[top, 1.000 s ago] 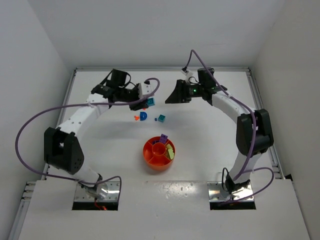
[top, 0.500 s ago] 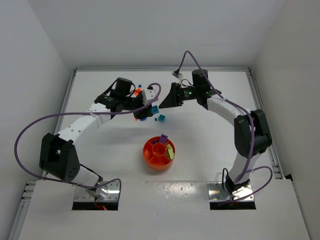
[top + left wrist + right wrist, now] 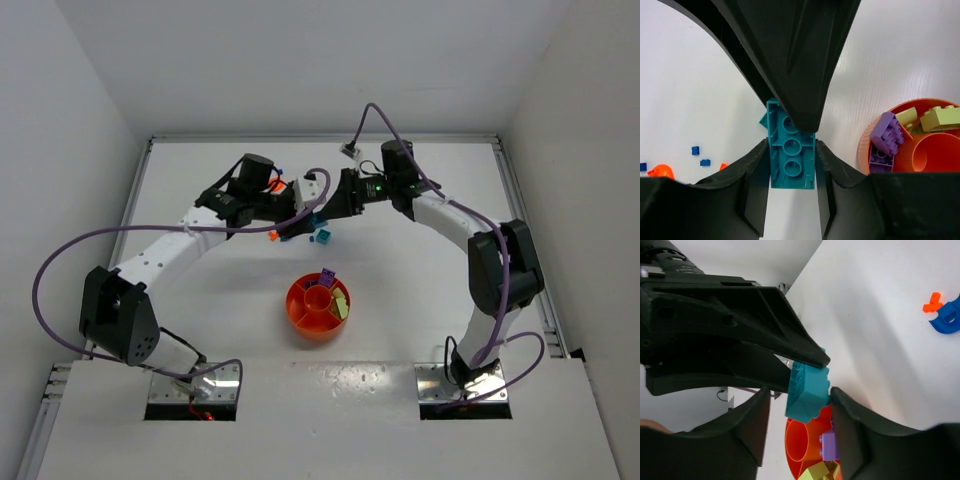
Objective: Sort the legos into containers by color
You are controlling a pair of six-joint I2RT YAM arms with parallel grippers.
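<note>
Right tool (image 3: 800,391) nearer now — astride left tool's (image 3: 791,146) teal brick (image 3: 790,167).

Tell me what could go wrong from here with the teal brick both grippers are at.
1. The left gripper pinches the teal brick, while the right gripper flanks it with a gap on one side. If the left lets go too soon, the brick may well fall onto the table, short of the orange tray.
2. Both grippers crowd one small brick; they could knock together and lever it loose.
</note>
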